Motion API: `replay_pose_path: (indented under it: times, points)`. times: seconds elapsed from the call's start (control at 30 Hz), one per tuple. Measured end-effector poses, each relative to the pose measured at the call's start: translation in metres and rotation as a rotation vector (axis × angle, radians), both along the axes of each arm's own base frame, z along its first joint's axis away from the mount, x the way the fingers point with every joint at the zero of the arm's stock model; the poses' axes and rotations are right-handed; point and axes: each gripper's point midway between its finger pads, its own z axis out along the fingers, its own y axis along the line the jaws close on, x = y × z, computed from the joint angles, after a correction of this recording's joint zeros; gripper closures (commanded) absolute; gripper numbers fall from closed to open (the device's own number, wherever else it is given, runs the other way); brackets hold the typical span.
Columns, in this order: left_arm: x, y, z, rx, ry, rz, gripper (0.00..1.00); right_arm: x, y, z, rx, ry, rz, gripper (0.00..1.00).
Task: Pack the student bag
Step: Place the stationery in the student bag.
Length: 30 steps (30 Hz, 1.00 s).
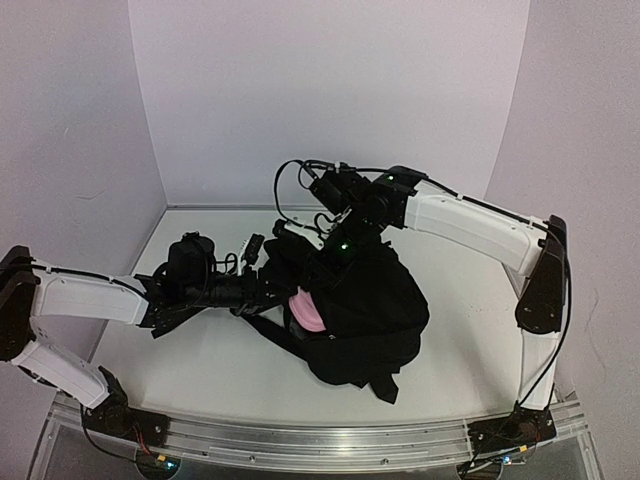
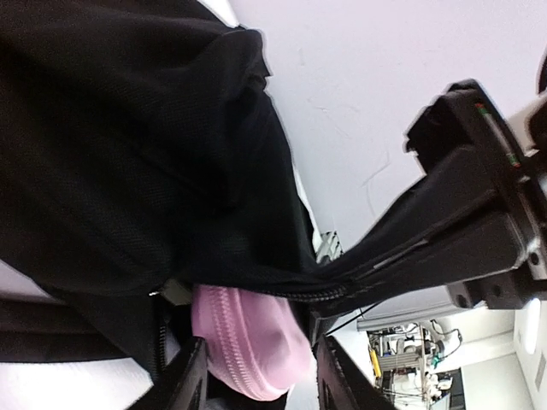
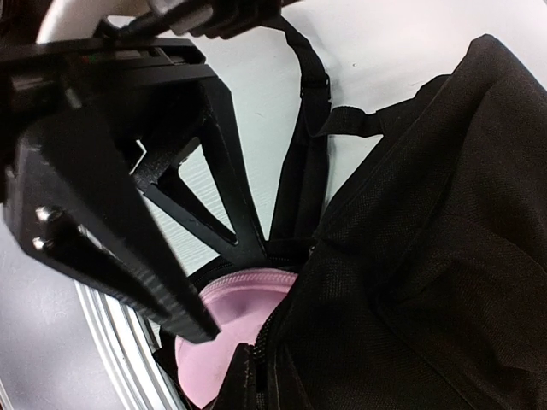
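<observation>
The student bag (image 1: 372, 305) lies in a black heap mid-table, its mouth turned to the left. A pink pencil case (image 1: 304, 308) pokes out of that mouth. My left gripper (image 1: 284, 298) reaches in from the left. In the left wrist view its fingers (image 2: 186, 376) stand on either side of the pencil case (image 2: 248, 342), open, with a slim gap at the right one. My right gripper (image 1: 332, 252) is shut on the bag's zip edge (image 3: 265, 342) and holds it up taut. The right wrist view shows the pencil case (image 3: 226, 316) half under that edge.
The bag's long black straps (image 3: 299, 171) trail over the white table (image 1: 200, 360) toward the left arm. White walls (image 1: 330, 90) close in the back and both sides. A metal rail (image 1: 320, 445) runs along the near edge.
</observation>
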Motion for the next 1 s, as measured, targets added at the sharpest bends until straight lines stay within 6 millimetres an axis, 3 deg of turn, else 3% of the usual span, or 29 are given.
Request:
replay_pose_path:
  times: [0.17,0.4,0.53,0.67,0.73,0.9,1.0]
  points:
    - [0.003,-0.002,-0.019,0.038,0.032,0.008,0.78,0.000,0.000,0.000,0.004,0.007,0.000,1.00]
    - [0.005,-0.024,-0.058,0.063,0.097,-0.043,0.88,0.001,-0.001,0.000,0.007,0.015,-0.008,1.00]
    - [0.012,-0.048,-0.056,0.037,0.086,-0.088,0.86,0.002,-0.002,0.000,0.005,0.020,-0.016,1.00]
    - [0.018,-0.059,-0.043,0.027,0.048,-0.103,0.69,0.009,-0.002,0.001,0.008,0.024,-0.034,0.99]
    - [0.021,-0.059,-0.036,0.031,0.021,-0.096,0.61,0.016,-0.002,0.003,0.017,0.027,-0.049,0.93]
    - [0.013,-0.035,-0.020,0.070,-0.020,-0.051,0.44,0.032,-0.006,0.011,0.072,0.055,-0.078,0.47]
    - [-0.002,-0.014,-0.007,0.094,-0.049,-0.041,0.40,0.038,-0.007,0.015,0.105,0.063,-0.081,0.34]
